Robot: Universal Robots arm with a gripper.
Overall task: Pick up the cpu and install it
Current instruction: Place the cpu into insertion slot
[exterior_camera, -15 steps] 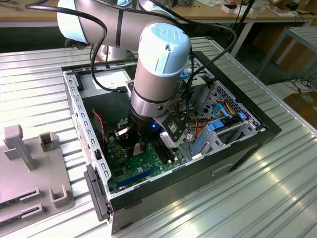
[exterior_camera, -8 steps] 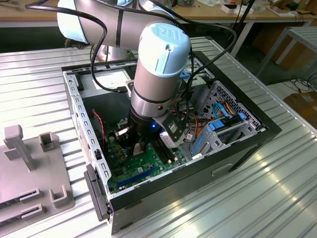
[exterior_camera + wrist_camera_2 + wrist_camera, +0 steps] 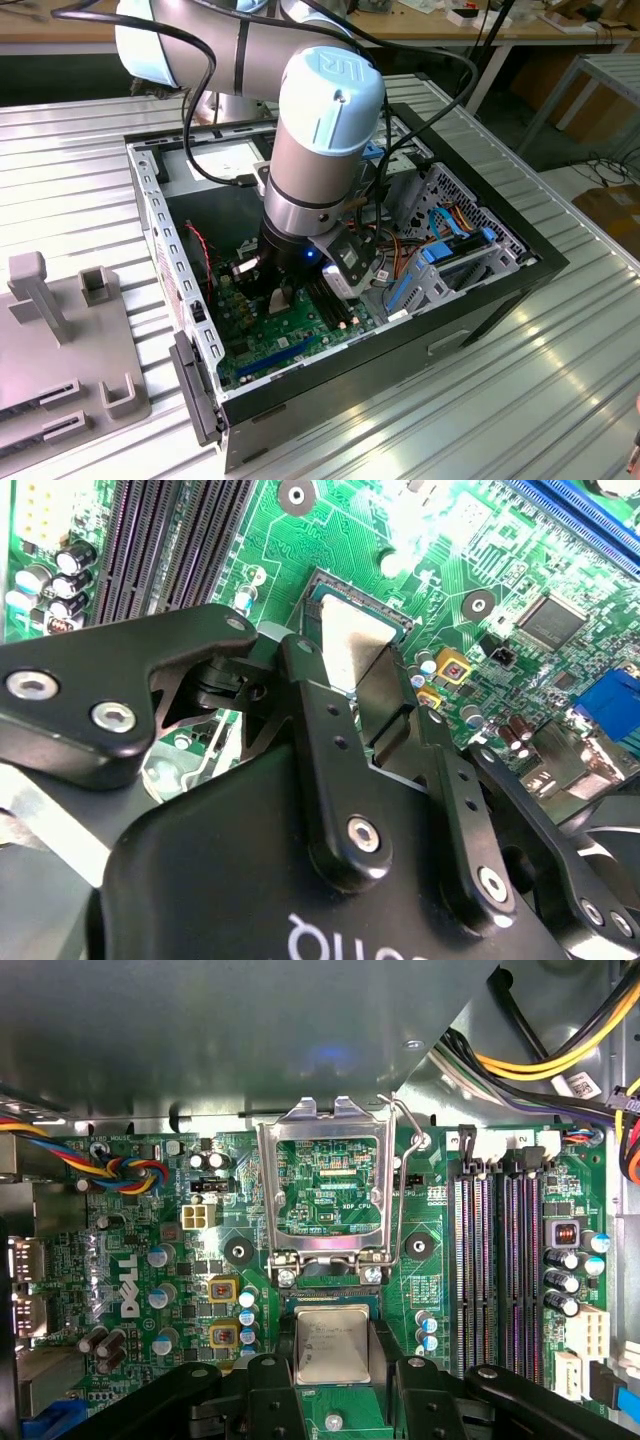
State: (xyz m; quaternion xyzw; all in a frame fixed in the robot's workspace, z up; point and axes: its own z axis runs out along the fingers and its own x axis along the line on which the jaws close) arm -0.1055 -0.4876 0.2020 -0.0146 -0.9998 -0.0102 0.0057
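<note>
The gripper (image 3: pixel 335 1365) clasps the cpu (image 3: pixel 333 1340) just beside the raised socket frame (image 3: pixel 325 1185), with the memory slots (image 3: pixel 500 1260) well apart. The motherboard (image 3: pixel 440 1225) lies in an open case (image 3: pixel 152 210) on a ribbed table (image 3: pixel 450 420).

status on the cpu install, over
Pincer shut on cpu. Cpu sits low over the open socket. Hinged frame raised, clear of it.

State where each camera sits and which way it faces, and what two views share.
Exterior view: off the arm, above the open black computer case, looking down; the grey-and-blue arm shows.
First wrist view: on the arm, facing the green motherboard; the black gripper shows.
Second wrist view: on the arm, close behind the gripper, facing the motherboard.
Both wrist views share the small square silver-grey cpu.
</note>
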